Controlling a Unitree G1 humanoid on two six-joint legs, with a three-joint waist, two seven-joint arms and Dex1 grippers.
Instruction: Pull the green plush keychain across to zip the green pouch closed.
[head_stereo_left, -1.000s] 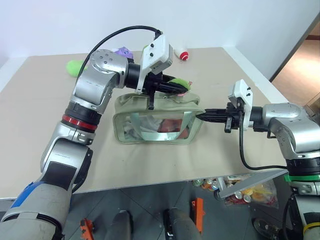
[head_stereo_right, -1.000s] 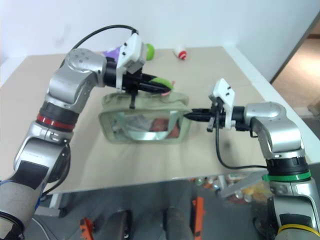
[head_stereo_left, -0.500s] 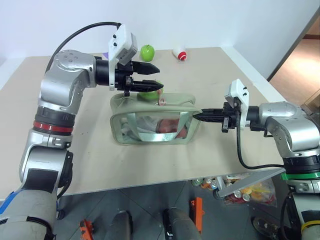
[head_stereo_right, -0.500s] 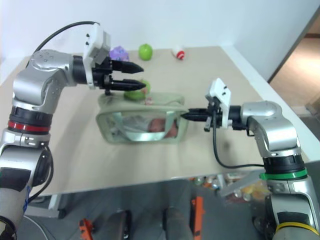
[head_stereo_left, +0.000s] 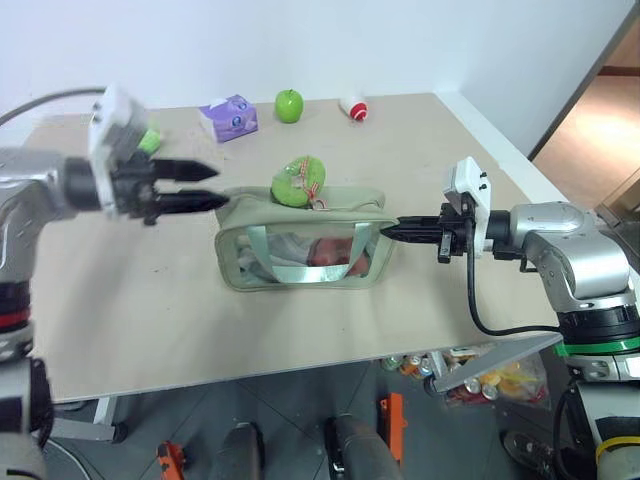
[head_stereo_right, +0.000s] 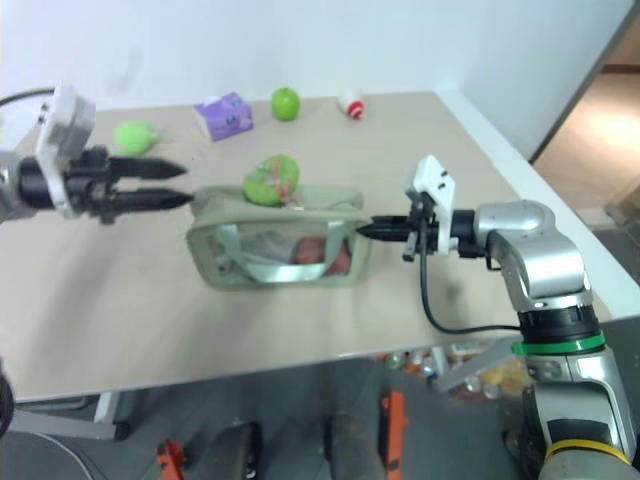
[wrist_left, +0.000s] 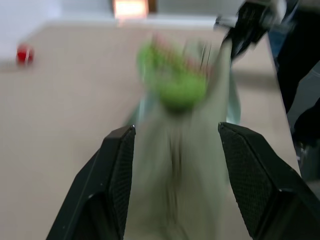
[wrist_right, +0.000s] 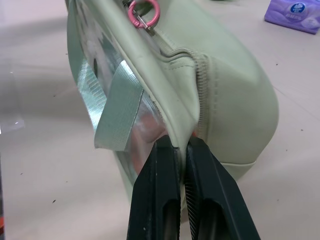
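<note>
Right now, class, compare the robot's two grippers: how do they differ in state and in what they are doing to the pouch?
The left gripper has its fingers spread and holds nothing; the right gripper is shut, pinching the end of the green pouch. The left gripper hangs off the pouch's other end, clear of the plush keychain lying on top; the right one touches the fabric. Both have two black fingers and point inward at the pouch.

The green pouch (head_stereo_left: 300, 250), boxy and pale sage with clear side windows, sits upright on the table. The green plush keychain (head_stereo_left: 298, 181) (a lime ring on a pink clasp) rests on its top.
</note>
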